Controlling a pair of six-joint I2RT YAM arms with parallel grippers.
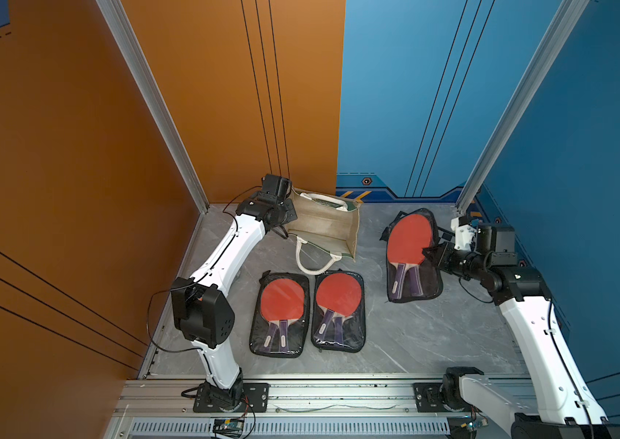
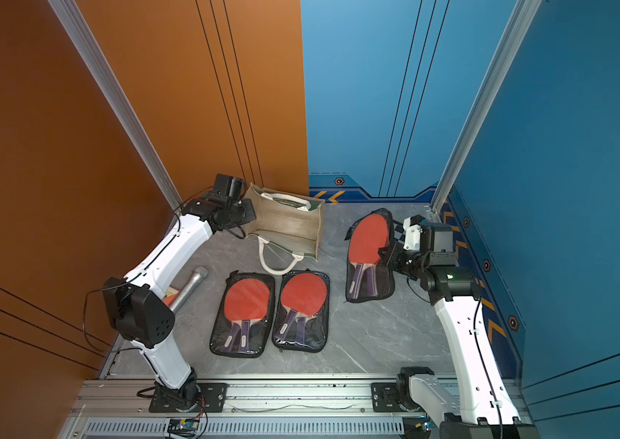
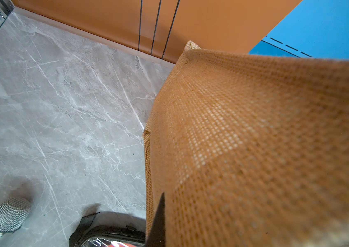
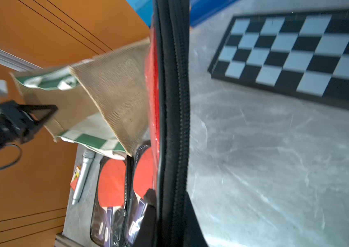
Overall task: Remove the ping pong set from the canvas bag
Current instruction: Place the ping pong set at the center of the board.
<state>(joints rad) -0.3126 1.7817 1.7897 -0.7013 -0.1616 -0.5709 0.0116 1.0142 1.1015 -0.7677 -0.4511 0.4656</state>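
Two flat sets (image 1: 281,313) lie side by side on the table (image 1: 395,342). The right gripper (image 1: 428,251) pinches a third ping pong set (image 1: 409,243) by its zipped edge, tilted up, well clear of the canvas bag (image 1: 323,224). The left gripper (image 1: 290,220) is clamped on the bag's burlap side. With such a thin edge grip, the case could swing or slip free while being set down.

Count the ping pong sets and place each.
3. The left set and middle set lie flat side by side on the table before the canvas bag; the right tool grips the third set, tilted. The bag's interior is partly hidden.
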